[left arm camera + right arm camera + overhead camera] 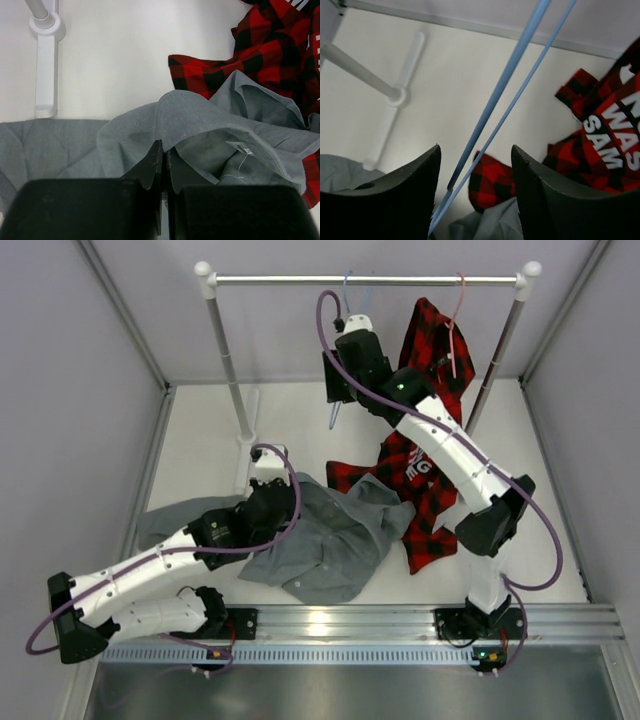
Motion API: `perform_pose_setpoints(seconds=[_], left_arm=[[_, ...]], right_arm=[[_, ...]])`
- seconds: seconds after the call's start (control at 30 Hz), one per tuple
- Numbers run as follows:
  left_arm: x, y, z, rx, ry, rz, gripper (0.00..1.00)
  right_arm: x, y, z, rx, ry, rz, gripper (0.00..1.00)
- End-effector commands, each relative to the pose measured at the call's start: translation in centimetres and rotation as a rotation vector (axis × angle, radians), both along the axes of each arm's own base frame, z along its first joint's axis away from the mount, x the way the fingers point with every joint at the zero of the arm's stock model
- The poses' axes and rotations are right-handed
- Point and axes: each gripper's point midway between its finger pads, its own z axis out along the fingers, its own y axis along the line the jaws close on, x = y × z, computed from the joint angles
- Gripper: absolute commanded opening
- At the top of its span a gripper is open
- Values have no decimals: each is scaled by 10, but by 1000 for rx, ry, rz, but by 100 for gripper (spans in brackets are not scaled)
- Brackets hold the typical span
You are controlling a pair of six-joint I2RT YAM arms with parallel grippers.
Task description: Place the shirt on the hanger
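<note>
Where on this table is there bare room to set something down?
Bare table at back left, between the wall and the rack's left post. More between that post and the plaid shirt, and a strip right of the plaid shirt. Crowded at front centre: the grey shirt and the left arm.

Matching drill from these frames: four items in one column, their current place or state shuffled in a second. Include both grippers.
Column A
1. left gripper
2. right gripper
3. grey shirt
4. pink hanger

Column B
a. hooked on the rail, by the plaid shirt
b. crumpled on the table
c. open, straddling the blue hanger wires
d. shut on a fold of grey fabric

Pairs: 1-d; 2-c; 3-b; 4-a
</note>
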Motion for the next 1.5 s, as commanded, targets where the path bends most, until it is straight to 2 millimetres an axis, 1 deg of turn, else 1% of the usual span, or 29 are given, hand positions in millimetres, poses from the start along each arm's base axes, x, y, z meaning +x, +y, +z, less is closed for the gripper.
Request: perform_pose_setpoints(seconds=[0.0,0.03,0.07,0.1,0.13,0.17,0.2,0.23,0.27,0.33,0.57,0.73,0.8,0.83,0.9,0.93,1.0,1.03,1.1,1.23,1.33,1.37,1.43,1.47], left_arm=[[0,5,-4,-7,0,20,0],[0,5,-4,-7,0,22,0],[0,5,-4,-7,1,22,0],[0,4,-4,-5,0,22,0],[0,3,-5,-4,4,20,0],[0,2,-6,-2,8,16,0],[0,2,-8,-3,11,16,0],[0,1,-9,-1,14,15,0],[0,1,-10,3,17,15,0],[0,-1,-13,13,22,11,0],[1,-4,-18,27,36,0,0],[0,-4,-18,24,36,-1,0],[0,-4,-19,27,38,-1,0],[0,-5,-19,25,39,-5,0],[0,-4,-20,31,38,-6,0],[0,-4,-20,32,39,-6,0],[-1,-3,-21,34,39,-4,0],[0,-2,-22,37,41,-3,0],[-1,-3,-23,37,41,-2,0],[-1,-1,-24,44,41,1,0],[0,-1,-24,45,39,5,0],[0,0,-23,45,37,9,0],[1,1,-21,37,31,16,0],[1,1,-20,33,29,18,0]], right_arm=[[-3,-46,36,14,-94,-124,52],[-6,-44,32,15,-82,-101,50],[-7,-45,22,1,-61,-94,49],[-9,-47,20,-3,-54,-85,47],[-10,-45,17,-5,-44,-61,44],[-9,-48,8,-27,-28,-59,40],[-9,-50,5,-33,-26,-62,36],[-8,-52,-3,-49,-13,-63,30],[-8,-53,-5,-62,-14,-63,23],[-8,-56,-8,-79,-15,-66,20],[-10,-60,4,-98,-54,-28,17],[-11,-59,8,-117,-78,2,17],[-10,-58,12,-116,-93,11,19],[-9,-60,11,-126,-95,9,26],[-7,-61,13,-130,-105,3,28],[-7,-61,14,-135,-108,4,27],[-6,-62,13,-137,-106,3,22],[-4,-64,12,-140,-106,-1,16],[-5,-65,12,-140,-106,-2,16],[-5,-65,16,-138,-119,-2,11],[-6,-67,24,-131,-141,-7,4],[-7,-68,29,-122,-153,-10,0],[-6,-70,29,-120,-160,-15,0],[-7,-70,36,-101,-182,-16,0]])
